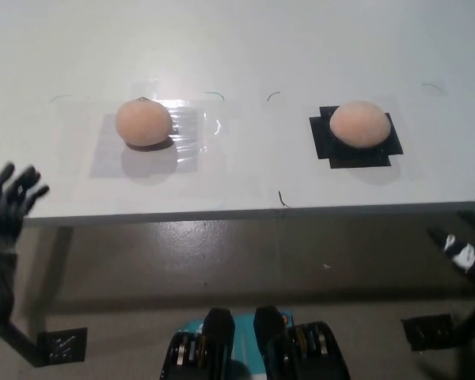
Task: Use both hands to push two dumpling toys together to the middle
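Reaching up at the far left edge, the robot's left hand (12, 196) is showing dark against the pale tabletop, its fingers spread apart and holding nothing. It is hovering at about nine o'clock in the view, at the near left corner of the white table (245, 47), and touching no toy.

Moving rightward, the left dumpling toy (143, 122) is sitting at about eleven o'clock, a smooth peach dome resting on a glossy clear patch (191, 127) taped to the table. It is well apart from the left hand.

Further right, at about one o'clock, the right dumpling toy (359, 123) is sitting on a black square mat (342, 156). The two toys are lying well apart, with bare table between them, so the pushing is not yet begun.

At the far right edge, around four o'clock, the black right hand (469, 257) is only partly showing, its fingertips over the tabletop and its thumb below the table's front edge; whether it is open or closed cannot be told.

Judging the risks: the toys are rounded, so a push landing off-centre is likely to roll or spin one aside instead of sliding it inward. The right hand coming down to its toy may knock the table. Uneven pushing may leave the pair meeting off the middle.
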